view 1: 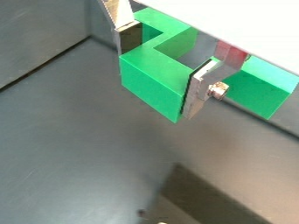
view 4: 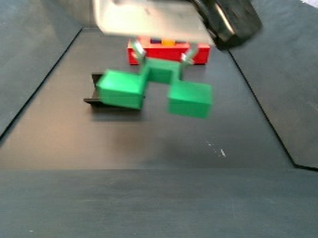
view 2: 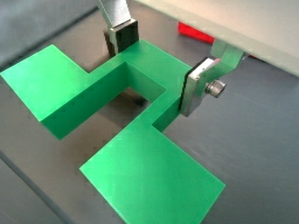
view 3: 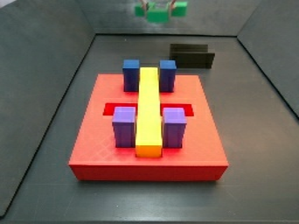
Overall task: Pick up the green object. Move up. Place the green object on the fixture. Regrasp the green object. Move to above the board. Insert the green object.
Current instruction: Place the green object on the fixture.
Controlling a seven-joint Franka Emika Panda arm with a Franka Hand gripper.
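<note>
Dark floor lies under the claw [view 2: 158, 63] clamped on the green object [view 2: 111, 109]; a side view shows the board [view 3: 147, 140].

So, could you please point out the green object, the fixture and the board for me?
green object [view 2: 70, 92]: wrist view, on a flat arm, held in the gripper [view 2: 158, 61].
fixture [view 3: 193, 56]: side view, on its dark front wall.
board [view 3: 105, 149]: side view, on its bare red top.
</note>
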